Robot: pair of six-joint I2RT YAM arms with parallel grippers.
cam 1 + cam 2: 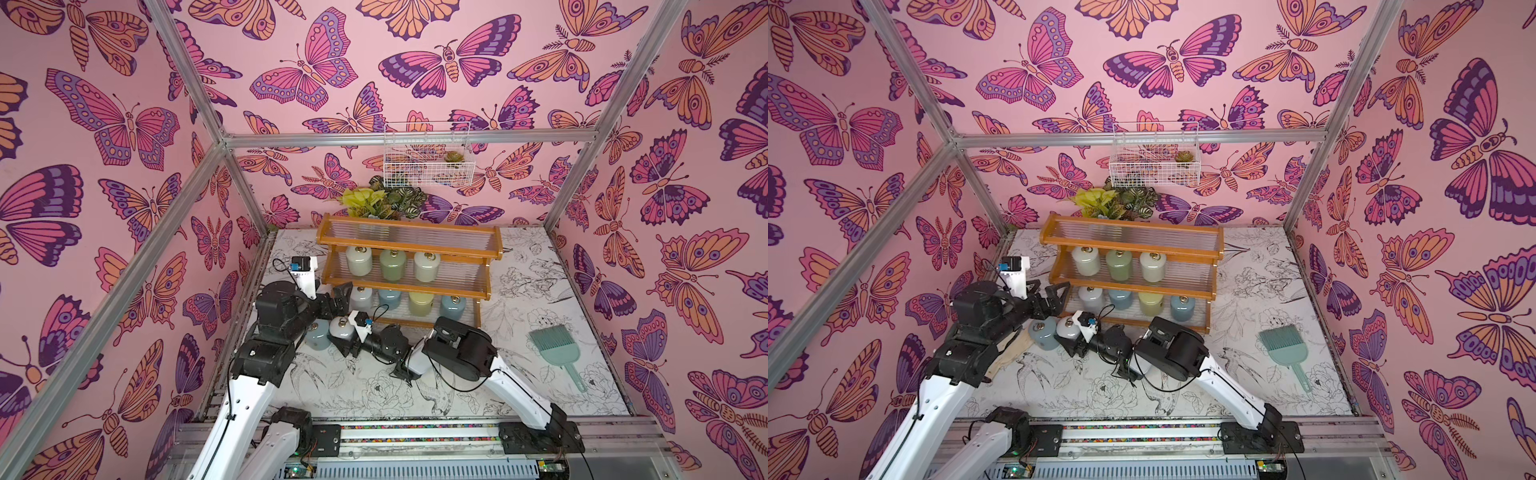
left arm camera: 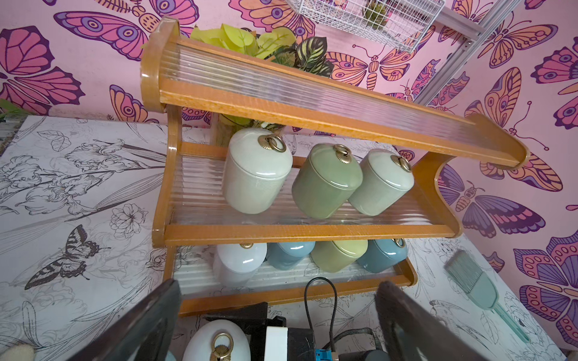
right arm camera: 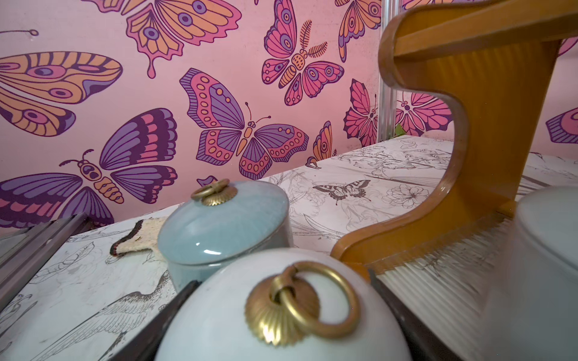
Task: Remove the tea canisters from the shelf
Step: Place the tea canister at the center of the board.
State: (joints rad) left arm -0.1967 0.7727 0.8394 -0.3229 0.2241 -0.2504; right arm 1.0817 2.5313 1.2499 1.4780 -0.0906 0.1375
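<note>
The left gripper (image 1: 343,297) is wide open and holds nothing. It is at the left end of the shelf (image 1: 409,248), by the bottom step.

Two tea canisters are already off and stand on the table (image 1: 536,266) in front of that left end. They are a blue-grey canister (image 1: 318,336) and, just beside it, a white canister (image 1: 340,327). The right gripper (image 3: 281,278) has a finger on each side of the white canister. I cannot tell if it squeezes or not.

Seven are left on the shelf. The middle step has a pale canister (image 1: 358,261), a sage green canister (image 1: 392,265) and a cream canister (image 1: 427,266). The bottom step has a second white canister (image 1: 360,297), a blue canister (image 1: 390,297), a yellow-green canister (image 1: 420,303) and a last blue canister (image 1: 453,306). The top step is bare.

They look hard, shiny and slippery, and would likely crack if dropped. I would hold the fat body under the lid line. The gold ring pull (image 3: 281,315) may just lift the lid off.

Each step has a wooden front bar, so a small lift likely comes first. The step above sits close over the lids. In front of the shelf's right half the table is open, up to the teal brush (image 1: 552,345).
</note>
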